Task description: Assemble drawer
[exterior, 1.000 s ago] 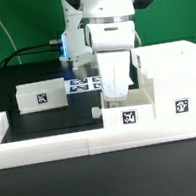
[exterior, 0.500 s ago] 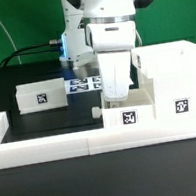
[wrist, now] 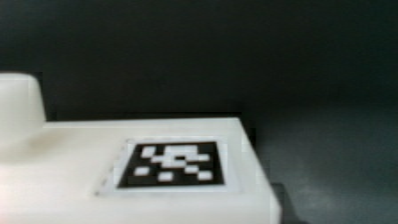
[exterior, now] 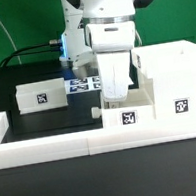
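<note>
The tall white drawer case [exterior: 169, 74] stands at the exterior view's right. One white tray [exterior: 129, 114] with a square tag sits against the case's left side, its small white knob [exterior: 95, 112] pointing left. My gripper [exterior: 119, 95] reaches straight down at this tray, and its fingertips are hidden behind the tray's wall. The wrist view shows a white tagged surface [wrist: 178, 163] very close, with no fingers in sight. The second tray [exterior: 40, 94] stands apart at the left on the black table.
The marker board [exterior: 83, 85] lies behind my gripper. A low white wall [exterior: 62, 142] edges the table's front and left. A white rounded shape [wrist: 15, 100] shows at the wrist view's edge.
</note>
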`<state>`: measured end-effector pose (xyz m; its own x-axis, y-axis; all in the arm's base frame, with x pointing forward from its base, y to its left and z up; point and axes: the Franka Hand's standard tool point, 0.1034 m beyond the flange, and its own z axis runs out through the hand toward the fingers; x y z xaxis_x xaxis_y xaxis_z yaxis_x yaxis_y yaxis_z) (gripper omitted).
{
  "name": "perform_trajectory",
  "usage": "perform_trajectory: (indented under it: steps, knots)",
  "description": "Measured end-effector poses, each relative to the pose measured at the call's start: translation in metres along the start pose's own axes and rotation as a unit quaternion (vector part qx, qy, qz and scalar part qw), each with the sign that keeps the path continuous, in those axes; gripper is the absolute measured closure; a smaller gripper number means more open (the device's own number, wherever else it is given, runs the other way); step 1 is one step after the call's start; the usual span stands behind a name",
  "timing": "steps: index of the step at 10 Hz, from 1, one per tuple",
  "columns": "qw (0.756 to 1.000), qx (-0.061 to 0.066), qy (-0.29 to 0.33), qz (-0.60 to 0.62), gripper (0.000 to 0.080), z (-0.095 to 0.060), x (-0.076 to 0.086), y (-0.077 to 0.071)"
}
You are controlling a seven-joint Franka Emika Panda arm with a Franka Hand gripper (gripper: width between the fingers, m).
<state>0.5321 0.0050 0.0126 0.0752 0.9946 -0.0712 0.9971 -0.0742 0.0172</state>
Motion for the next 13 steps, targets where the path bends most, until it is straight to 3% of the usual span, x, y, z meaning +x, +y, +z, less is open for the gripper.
perform_trajectory:
  steps: [8, 13]
  knots:
    - [1.0, 0.0, -0.008, -0.011, 0.0757, -0.0005, -0.0058, 0.0018]
    - [0.998, 0.002, -0.019, -0.053, 0.0757, -0.0015, -0.0002, -0.0006]
